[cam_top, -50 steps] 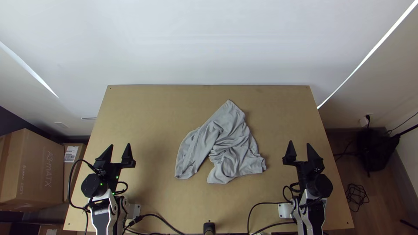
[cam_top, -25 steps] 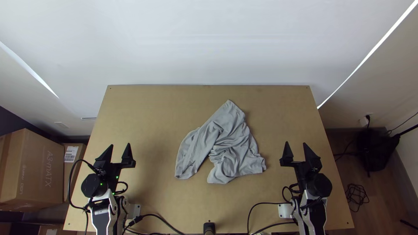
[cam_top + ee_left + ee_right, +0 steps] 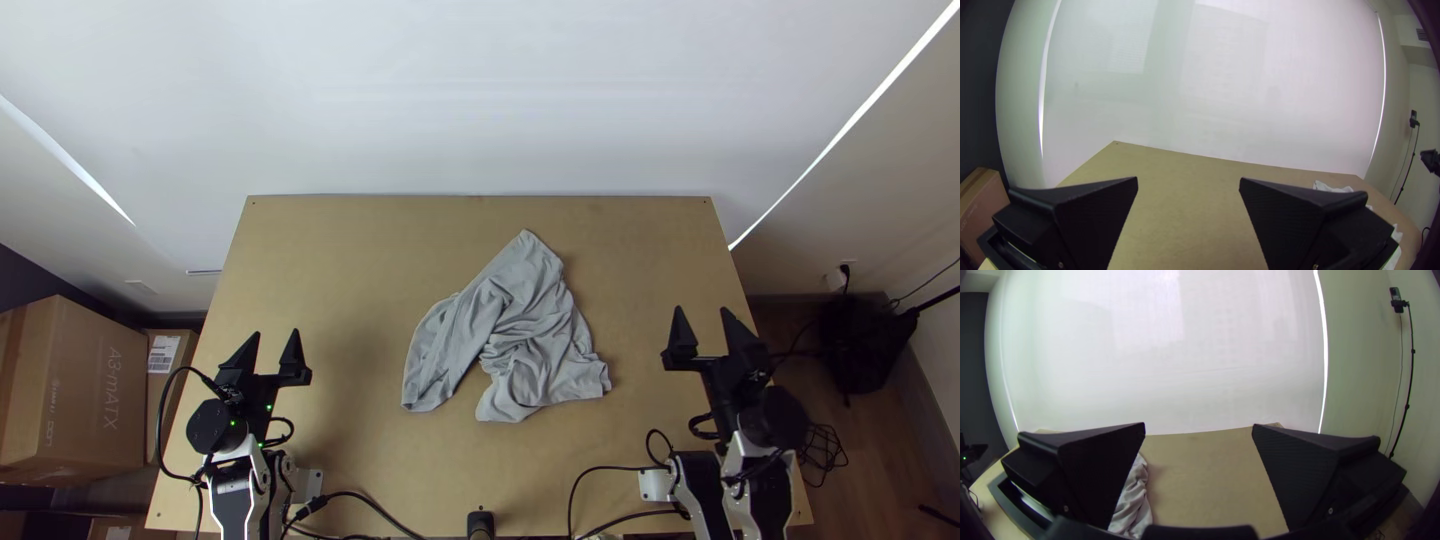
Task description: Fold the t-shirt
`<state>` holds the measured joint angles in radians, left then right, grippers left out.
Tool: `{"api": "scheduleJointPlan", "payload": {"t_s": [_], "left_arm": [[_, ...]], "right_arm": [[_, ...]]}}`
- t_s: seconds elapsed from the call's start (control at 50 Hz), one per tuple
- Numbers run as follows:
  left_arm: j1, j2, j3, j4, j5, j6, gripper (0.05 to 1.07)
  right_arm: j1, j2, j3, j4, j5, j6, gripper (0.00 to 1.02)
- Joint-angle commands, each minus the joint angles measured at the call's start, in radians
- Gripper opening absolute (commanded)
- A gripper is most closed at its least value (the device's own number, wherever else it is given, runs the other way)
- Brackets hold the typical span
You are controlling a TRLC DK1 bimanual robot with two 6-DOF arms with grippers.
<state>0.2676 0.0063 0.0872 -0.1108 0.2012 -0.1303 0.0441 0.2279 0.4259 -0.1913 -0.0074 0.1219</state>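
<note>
- The step in hand is probably spreading the t-shirt (image 3: 540,335) before any fold; it calls for each gripper to come in low, pinch one loose edge layer, and draw outward gently.
- The left gripper (image 3: 276,334) has its fingers wide apart with nothing between them; the nearer flap on its side looks like a fair grasp.
- The right gripper (image 3: 702,311) is likewise spread and holding nothing; the ragged corner on its side may suit it.
- The t-shirt lies on the worktop (image 3: 350,250) between the grippers, well apart from both: light grey, bunched, deeply creased, with a narrow tip pointing away from the arms.
</note>
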Motion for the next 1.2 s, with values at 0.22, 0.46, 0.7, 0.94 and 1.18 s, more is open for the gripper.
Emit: {"api": "scheduleJointPlan", "payload": {"t_s": [0.22, 0.46, 0.7, 0.94, 1.18], "left_arm": [[0.001, -0.006, -0.037, -0.030, 0.012, 0.014, 1.03], [0.001, -0.006, -0.037, -0.030, 0.012, 0.014, 1.02], [-0.070, -0.006, -0.035, -0.032, 0.015, -0.198, 1.02], [-0.116, -0.009, -0.035, -0.020, 0.007, -0.040, 1.02], [-0.068, -0.005, -0.018, -0.033, -0.014, 0.081, 1.02]], "right_arm": [[-0.012, 0.140, 0.237, -0.235, 0.029, -0.028, 0.99], [-0.032, 0.149, 0.283, -0.323, 0.032, 0.015, 0.99], [-0.020, 0.286, 0.364, -0.415, 0.032, 0.085, 0.99], [0.028, 0.318, 0.375, -0.470, 0.032, 0.143, 0.99], [0.069, 0.358, 0.430, -0.545, 0.030, 0.162, 0.99]]}}
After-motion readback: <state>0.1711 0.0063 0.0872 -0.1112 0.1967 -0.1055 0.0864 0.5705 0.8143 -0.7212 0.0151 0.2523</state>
